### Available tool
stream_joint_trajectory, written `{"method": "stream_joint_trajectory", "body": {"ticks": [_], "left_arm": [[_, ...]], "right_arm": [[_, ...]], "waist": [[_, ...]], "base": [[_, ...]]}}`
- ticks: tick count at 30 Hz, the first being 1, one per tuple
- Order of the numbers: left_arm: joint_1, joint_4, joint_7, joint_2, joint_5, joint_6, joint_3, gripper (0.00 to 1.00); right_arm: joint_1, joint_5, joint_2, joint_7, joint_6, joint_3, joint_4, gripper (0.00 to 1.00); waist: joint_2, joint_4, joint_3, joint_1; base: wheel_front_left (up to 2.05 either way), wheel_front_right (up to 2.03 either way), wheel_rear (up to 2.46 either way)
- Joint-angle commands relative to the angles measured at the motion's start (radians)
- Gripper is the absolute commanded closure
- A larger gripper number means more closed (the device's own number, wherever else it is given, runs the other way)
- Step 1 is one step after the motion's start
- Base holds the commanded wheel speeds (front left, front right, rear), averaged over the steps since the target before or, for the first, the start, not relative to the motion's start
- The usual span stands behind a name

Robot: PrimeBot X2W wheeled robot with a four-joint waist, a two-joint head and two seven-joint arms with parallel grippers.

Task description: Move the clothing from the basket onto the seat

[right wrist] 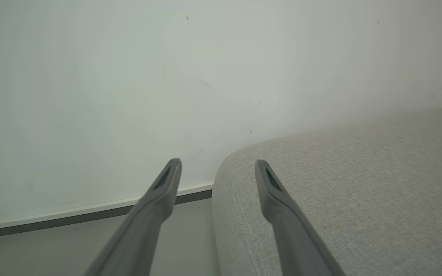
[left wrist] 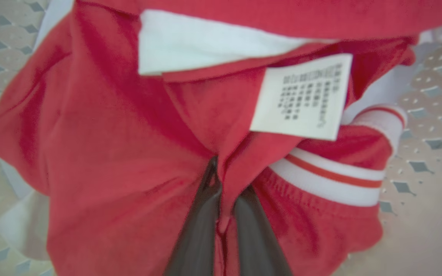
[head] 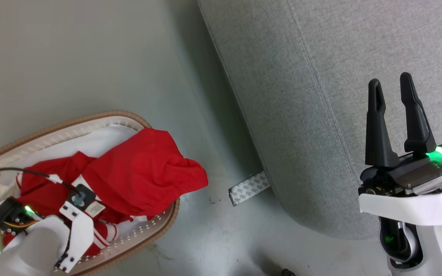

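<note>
Currently, the left pincer (left wrist: 226, 180) is inside the basket (head: 113, 113), with its two dark fingers closed together on a raised fold of the red garment (head: 144, 180). The left wrist view shows the fold clamped between the fingers, just below a white care label (left wrist: 301, 96) and beside a white-and-red striped cuff (left wrist: 328, 180). The basket stands on the floor (head: 90, 57) to the robot's left.

The garment fills most of the basket. Its long axis runs from the basket's near left side toward its far right side. One loose lobe drapes over the brown rim on the side facing the seat (head: 320, 115).

A strip of bare floor separates the basket from the seat. A patterned strip of tape (head: 248, 188) lies in this gap, at the seat's base. The seat therefore lies to the right of the clamped fold, across the gap and higher than the basket rim.

The right pincer (head: 390, 80) hovers over the seat's near edge. Its fingers stand wide apart and hold nothing.

Judgement: the left arm is the nearer arm and already has the grip. The coming move is likely a lift clear of the rim, then a rightward carry to the seat. The overhanging lobe may drag on the rim.
</note>
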State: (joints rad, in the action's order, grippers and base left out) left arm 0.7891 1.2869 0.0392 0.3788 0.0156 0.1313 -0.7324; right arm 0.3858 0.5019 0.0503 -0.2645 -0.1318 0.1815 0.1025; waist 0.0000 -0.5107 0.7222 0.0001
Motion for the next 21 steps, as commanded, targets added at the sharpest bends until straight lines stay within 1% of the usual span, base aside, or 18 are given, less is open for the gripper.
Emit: {"method": "stream_joint_trajectory", "body": {"ticks": [1,7,9,21], "left_arm": [[-0.014,0.004,-0.019,0.006,0.020,-0.002,-0.007,1.00],[-0.036,0.003,-0.060,-0.023,0.067,-0.002,-0.017,1.00],[-0.044,0.003,-0.082,-0.044,0.089,-0.002,-0.015,1.00],[-0.083,0.003,-0.196,-0.166,0.200,-0.002,0.004,1.00]], "right_arm": [[0.009,0.003,0.001,0.000,0.002,-0.001,-0.006,0.00],[0.001,-0.021,0.001,0.000,0.002,-0.009,-0.019,0.00],[-0.003,-0.036,0.001,0.000,0.002,-0.012,-0.023,0.00],[-0.059,-0.120,0.001,0.000,0.002,-0.024,-0.073,0.00]], "waist": [[0.0000,0.004,-0.014,-0.0001],[0.0000,0.032,-0.079,-0.0001],[0.0000,0.052,-0.117,-0.0001],[0.0000,0.212,-0.362,-0.0001]], "base": [[0.00,0.00,0.00],[0.00,0.00,0.00],[0.00,0.00,0.00],[0.00,0.00,0.00]]}}
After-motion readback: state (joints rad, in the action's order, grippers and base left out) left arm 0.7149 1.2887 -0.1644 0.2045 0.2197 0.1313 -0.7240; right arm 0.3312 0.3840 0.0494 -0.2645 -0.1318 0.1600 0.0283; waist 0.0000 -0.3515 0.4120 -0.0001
